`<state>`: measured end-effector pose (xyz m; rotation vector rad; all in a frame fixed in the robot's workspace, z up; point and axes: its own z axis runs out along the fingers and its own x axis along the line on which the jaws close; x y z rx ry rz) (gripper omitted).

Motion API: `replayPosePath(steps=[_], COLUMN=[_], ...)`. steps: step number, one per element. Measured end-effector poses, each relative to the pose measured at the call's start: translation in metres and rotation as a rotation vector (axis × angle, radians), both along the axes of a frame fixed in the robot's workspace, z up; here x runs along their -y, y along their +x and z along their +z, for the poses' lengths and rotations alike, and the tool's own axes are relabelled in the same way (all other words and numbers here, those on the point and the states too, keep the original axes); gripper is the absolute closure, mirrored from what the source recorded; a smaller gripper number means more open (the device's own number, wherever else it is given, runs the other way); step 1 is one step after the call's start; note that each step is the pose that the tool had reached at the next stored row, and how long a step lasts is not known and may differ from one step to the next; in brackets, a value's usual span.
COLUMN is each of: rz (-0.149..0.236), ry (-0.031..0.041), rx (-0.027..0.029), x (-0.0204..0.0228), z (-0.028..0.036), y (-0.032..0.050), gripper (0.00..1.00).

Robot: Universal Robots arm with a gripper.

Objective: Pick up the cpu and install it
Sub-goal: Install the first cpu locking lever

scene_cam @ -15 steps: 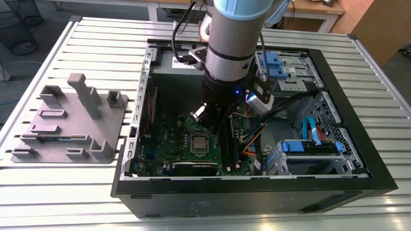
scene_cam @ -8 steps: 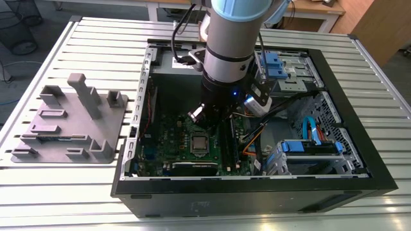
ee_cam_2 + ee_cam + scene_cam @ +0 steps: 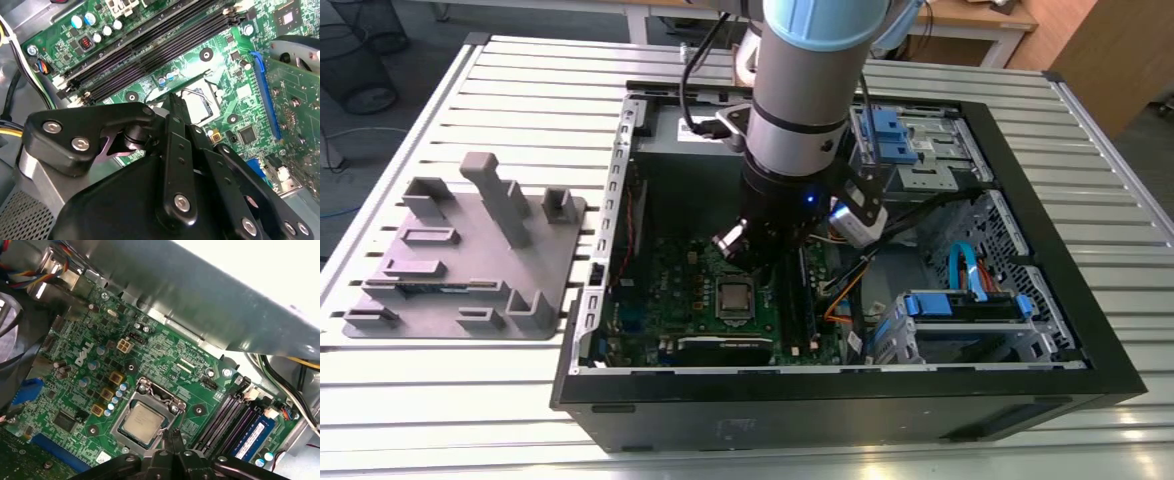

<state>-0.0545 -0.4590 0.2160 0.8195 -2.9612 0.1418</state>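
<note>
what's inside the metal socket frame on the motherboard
The cpu lies flat inside the socket frame, silver top showing. Whatever is beneath the chip is covered. The hand is just beside it.

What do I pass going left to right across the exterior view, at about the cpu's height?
Grey fixture tray on the slatted table → computer case's left wall → cpu sitting in its socket on the green motherboard → black memory slots → blue drive cage.
</note>
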Motion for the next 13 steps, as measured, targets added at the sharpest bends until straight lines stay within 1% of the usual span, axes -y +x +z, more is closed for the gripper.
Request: replayPosePath(steps=[3,4,7,10,13], rz=[0.000,0.000,0.000,0.000,0.000], ry=[0.0007,0.0023,0.0052,0.0058,0.0056], rx=[-0.0002,0.0000,0.0002,0.0001,0.0000], x=[0.0005,0.0019,0.0089,0.0148,0.0168], z=[0.0000,0.0000,-0.0001,-0.0001,-0.0005], y=[0.0000,0.0001,0.0001,0.0001,0.0000], gripper=[0.89,0.89,0.89,0.89,0.89])
